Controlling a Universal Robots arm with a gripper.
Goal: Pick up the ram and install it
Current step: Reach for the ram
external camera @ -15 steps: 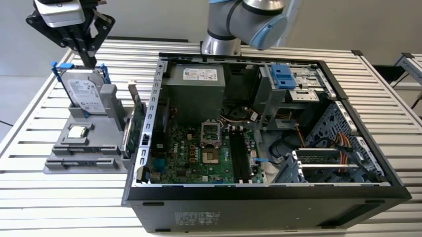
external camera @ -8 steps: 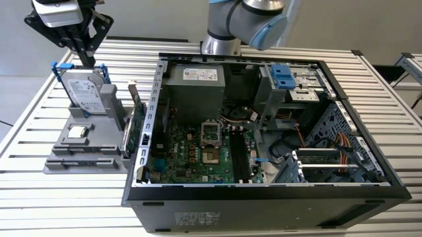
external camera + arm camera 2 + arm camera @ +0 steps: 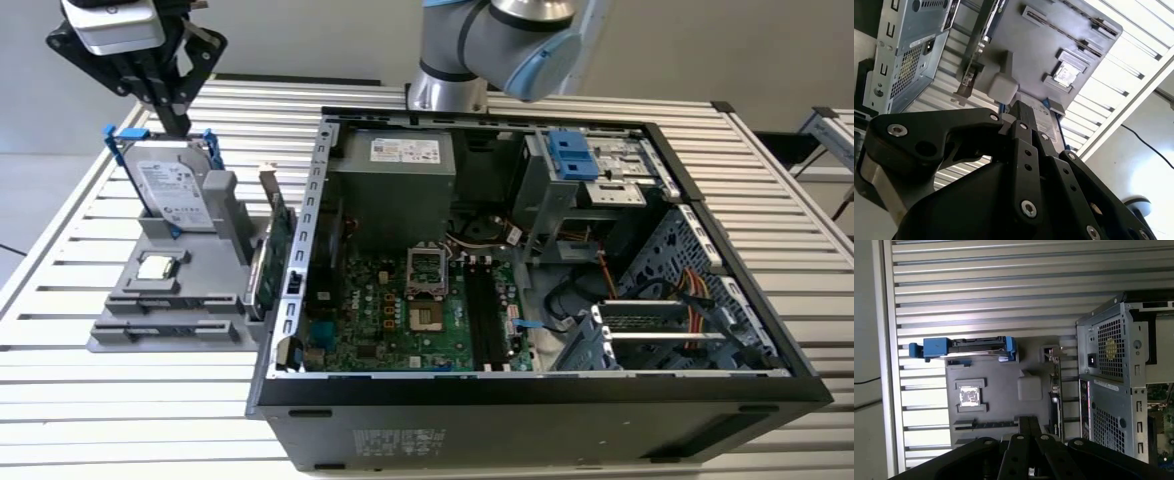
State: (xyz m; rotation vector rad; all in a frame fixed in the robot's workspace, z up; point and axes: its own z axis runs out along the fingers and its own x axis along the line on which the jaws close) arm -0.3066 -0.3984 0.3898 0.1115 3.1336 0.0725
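Observation:
My gripper (image 3: 179,126) hangs at the exterior view's far left, just above the upright silver hard drive (image 3: 174,188). Its black fingers (image 3: 1025,426) are pressed together, and nothing shows between them in either wrist view. Below them lies the grey parts holder (image 3: 999,370). A slim dark stick, the ram (image 3: 986,424), rests on edge in a slot of that holder, past the square processor (image 3: 969,395). The fingertips are away from the ram and well above it. The open computer case (image 3: 534,250) with its green motherboard (image 3: 400,320) stands to the exterior view's right.
A green expansion card (image 3: 274,262) stands upright between the holder and the case wall. The hard drive's blue-tabbed frame (image 3: 936,347) sticks up under the gripper. The slatted metal table (image 3: 120,400) carries everything. The arm's base (image 3: 447,90) rises behind the case.

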